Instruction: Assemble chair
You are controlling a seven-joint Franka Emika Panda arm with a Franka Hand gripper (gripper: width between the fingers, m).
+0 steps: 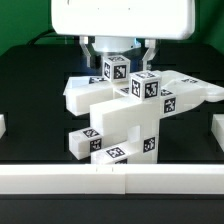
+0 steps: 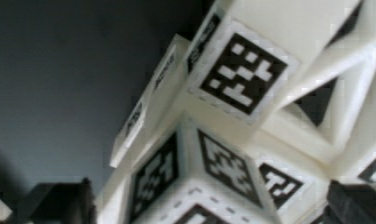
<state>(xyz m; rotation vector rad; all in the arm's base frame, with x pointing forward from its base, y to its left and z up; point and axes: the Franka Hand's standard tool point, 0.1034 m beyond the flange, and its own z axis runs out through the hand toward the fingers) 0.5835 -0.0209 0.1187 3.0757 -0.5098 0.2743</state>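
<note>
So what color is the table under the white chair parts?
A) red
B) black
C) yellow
B: the table is black all around the white chair parts.

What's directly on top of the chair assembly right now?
The claw hangs just above the chair assembly, over its topmost tagged block. The arm's white housing covers whatever lies behind it, and actual contact with the block cannot be made out.
</note>
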